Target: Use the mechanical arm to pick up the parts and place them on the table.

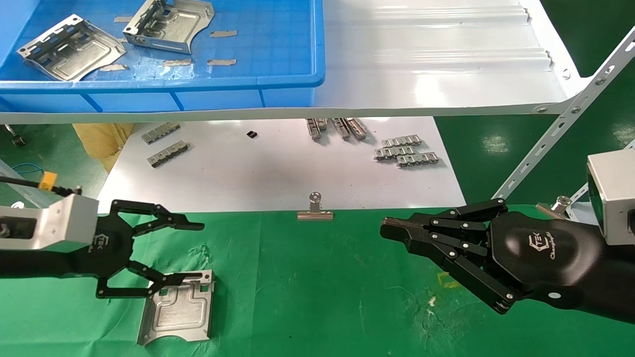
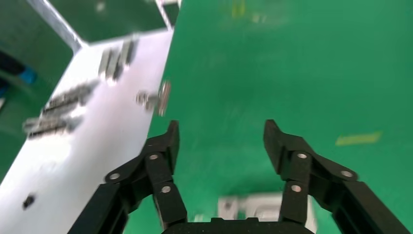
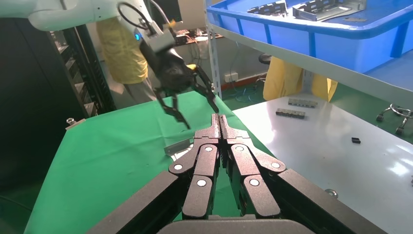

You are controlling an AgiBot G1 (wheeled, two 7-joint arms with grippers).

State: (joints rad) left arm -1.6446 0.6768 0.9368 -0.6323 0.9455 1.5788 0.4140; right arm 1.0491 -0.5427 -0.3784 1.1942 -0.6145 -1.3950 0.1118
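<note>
Items you cannot fully read: the bracket (image 1: 176, 308) on the green table (image 1: 317, 297), its upper corner covered by the left gripper (image 1: 191, 252); in the left wrist view that bracket (image 2: 253, 207) is a blurred sliver behind the fingers. Segmented strips (image 1: 336, 127) run partly under the white shelf (image 1: 436, 64). The blue bin (image 1: 292, 54) is cut off by the head view's top and left edges. The small black piece (image 1: 252, 134) on the white sheet (image 1: 278, 168) is too small to identify.
</note>
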